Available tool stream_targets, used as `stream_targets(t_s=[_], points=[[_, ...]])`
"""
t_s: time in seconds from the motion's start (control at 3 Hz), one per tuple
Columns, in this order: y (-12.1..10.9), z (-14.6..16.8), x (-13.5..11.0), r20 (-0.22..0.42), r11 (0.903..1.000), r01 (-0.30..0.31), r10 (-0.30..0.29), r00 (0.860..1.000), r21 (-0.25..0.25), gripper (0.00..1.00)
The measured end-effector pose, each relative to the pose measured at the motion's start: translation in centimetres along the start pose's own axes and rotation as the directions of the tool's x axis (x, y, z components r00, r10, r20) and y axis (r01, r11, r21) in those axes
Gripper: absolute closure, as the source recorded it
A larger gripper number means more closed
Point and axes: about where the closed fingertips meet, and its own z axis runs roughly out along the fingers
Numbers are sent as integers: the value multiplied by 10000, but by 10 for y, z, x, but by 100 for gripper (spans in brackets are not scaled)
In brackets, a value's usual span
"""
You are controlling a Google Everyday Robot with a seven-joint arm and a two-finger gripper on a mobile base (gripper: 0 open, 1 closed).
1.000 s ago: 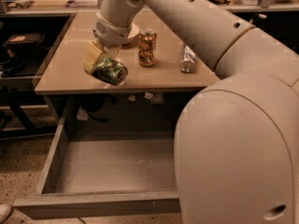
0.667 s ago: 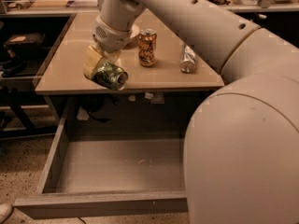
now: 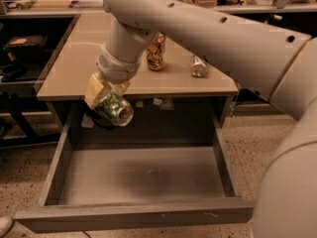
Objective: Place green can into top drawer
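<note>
Camera view: the pincer hangs at the end of the large cream arm, which reaches in from the right and bends down across the counter. It sits just past the counter's near edge, toward the left side. Its tan fingers are closed around the green can, gripping it by the sides. The can sticks out below and slightly to the right of the fingers, tilted, with its silver end turned toward the near right and its dark green patterned side showing between the pads.

The can is in the air, above the far-left part of the top drawer, and touches neither the drawer nor the counter. The drawer is pulled out wide toward the near side; its scuffed grey bottom, low side walls and flat front panel all show, and the bottom carries only a few small specks.

On the counter behind the arm, an orange-brown can stands upright, partly hidden by the wrist. A silver-white can lies on its side to the right of it, well apart from the pincer. The robot's rounded cream body fills the near right corner, over a speckled floor.
</note>
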Motion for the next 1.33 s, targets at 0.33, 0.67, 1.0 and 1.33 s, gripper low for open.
stream_targets(t_s=[0.33,0.67,1.0,1.33], points=[[1,40,22,-159,9934,-883,874,9960,-730,100],[1,43,23,-165,9928,-920,910,9957,-767,100],[3,71,37,-260,9833,-1399,1377,9901,-1168,100],[-5,109,62,-254,9604,-2451,2439,9695,-1325,100]])
